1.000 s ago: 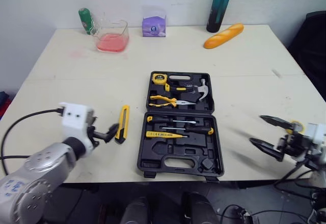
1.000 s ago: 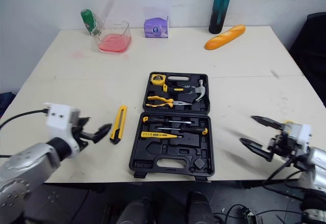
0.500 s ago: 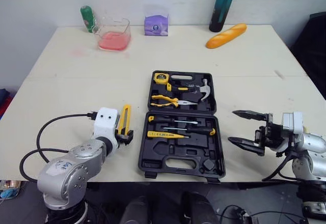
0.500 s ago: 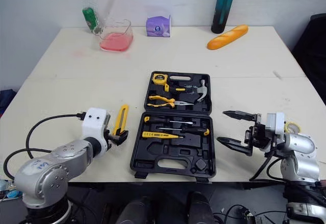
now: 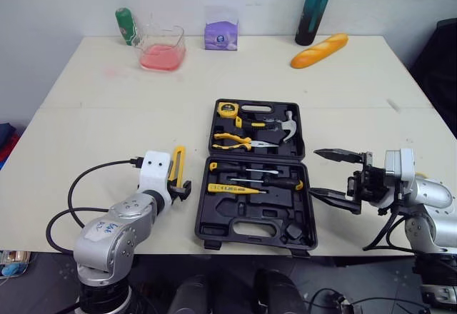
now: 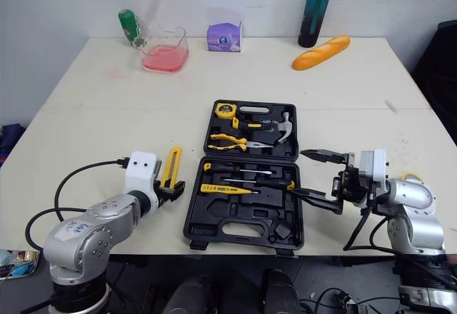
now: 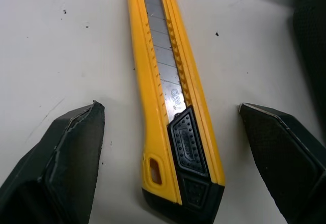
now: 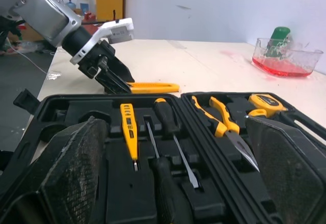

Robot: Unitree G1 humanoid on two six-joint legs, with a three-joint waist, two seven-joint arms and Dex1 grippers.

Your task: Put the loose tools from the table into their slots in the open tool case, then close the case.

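Right hand [image 6: 300,172] now nearer tool case [image 6: 214,212] edge

Soft light from above keeps the table [image 5: 100,100] evenly bright, with only faint, blurry-edged shadows hugging the tool case [image 5: 253,178] and the bread loaf [image 5: 319,50]. In the right wrist view the close black fingers [image 8: 76,168] sit out of focus and grainy. In the left wrist view, the utility knife [image 7: 173,96] blade carries a dull sheen.

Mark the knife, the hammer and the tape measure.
knife [image 7: 172,98], left wrist view, on its blade.
hammer [image 5: 287,122], left eye view, on its steel head.
tape measure [image 5: 226,109], left eye view, on its yellow body.
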